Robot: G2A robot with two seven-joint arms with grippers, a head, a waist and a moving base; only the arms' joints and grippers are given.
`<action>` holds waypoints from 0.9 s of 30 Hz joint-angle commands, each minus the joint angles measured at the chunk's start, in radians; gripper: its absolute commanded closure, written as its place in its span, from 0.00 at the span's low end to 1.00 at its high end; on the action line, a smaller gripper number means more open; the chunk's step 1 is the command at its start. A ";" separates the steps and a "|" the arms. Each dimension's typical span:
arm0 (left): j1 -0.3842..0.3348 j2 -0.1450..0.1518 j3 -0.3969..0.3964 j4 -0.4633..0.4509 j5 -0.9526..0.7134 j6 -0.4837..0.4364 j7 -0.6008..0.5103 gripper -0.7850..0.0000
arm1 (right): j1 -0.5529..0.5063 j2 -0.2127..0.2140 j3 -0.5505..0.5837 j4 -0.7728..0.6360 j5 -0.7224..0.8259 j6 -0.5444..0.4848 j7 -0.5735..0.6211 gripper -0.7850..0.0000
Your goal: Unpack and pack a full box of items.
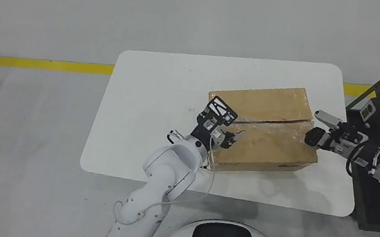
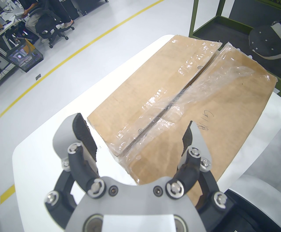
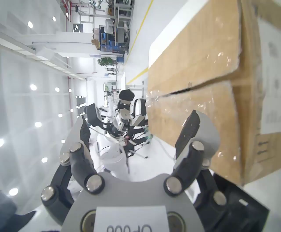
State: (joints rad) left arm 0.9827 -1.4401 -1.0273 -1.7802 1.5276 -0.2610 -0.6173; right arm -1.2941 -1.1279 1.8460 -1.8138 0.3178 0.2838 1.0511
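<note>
White table (image 1: 141, 120) stands on a grey floor. The left claw (image 2: 135, 123) hangs spread wide over the left end of the cardboard box (image 1: 262, 129), maybe to lift a flap. The box sits on the table's right half, shut under clear tape (image 2: 166, 105). The right claw (image 3: 138, 118) is spread wide at its right end.

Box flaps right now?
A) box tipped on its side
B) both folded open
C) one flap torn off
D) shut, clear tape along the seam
D: both flaps of the box lie flat and meet in the middle, with crinkled clear tape running over the join.
</note>
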 commanded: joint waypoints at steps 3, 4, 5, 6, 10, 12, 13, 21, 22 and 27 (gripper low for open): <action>0.000 0.000 0.000 0.000 0.000 0.000 0.000 0.00 | 0.020 0.008 0.002 0.025 0.081 0.099 0.045 0.00; 0.000 0.000 0.000 0.000 0.000 0.000 0.000 0.00 | 0.021 0.009 -0.001 0.027 0.108 0.115 0.061 0.00; 0.000 0.000 0.000 0.000 0.000 0.000 0.000 0.00 | 0.021 0.010 -0.003 0.029 0.123 0.126 0.070 0.00; 0.000 0.000 0.000 0.000 0.000 0.000 0.000 0.00 | 0.019 0.012 -0.006 0.026 0.124 0.135 0.071 0.00; 0.000 0.000 0.000 0.000 0.000 0.000 0.000 0.00 | -0.002 0.018 -0.034 0.004 0.118 0.171 0.063 0.00; 0.000 0.000 0.000 0.000 0.000 0.000 0.000 0.00 | -0.010 0.020 -0.052 0.000 0.111 0.177 0.050 0.00; 0.000 0.000 0.000 0.000 0.000 0.000 0.000 0.00 | -0.013 0.022 -0.062 -0.005 0.086 0.177 0.035 0.00; 0.000 0.000 0.000 0.000 0.000 0.000 0.000 0.00 | 0.007 0.031 -0.147 -0.010 -0.037 0.194 -0.078 0.00; 0.000 0.000 0.000 0.000 0.000 0.000 0.000 0.00 | 0.012 0.031 -0.154 -0.007 -0.031 0.197 -0.084 0.00; 0.000 0.000 0.000 0.000 0.000 0.000 0.000 0.00 | 0.029 0.037 -0.186 0.005 -0.095 0.209 -0.148 0.41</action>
State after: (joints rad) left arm 0.9828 -1.4401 -1.0273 -1.7802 1.5276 -0.2610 -0.6173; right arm -1.2692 -1.0919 1.6660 -1.8123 0.2316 0.4932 0.9161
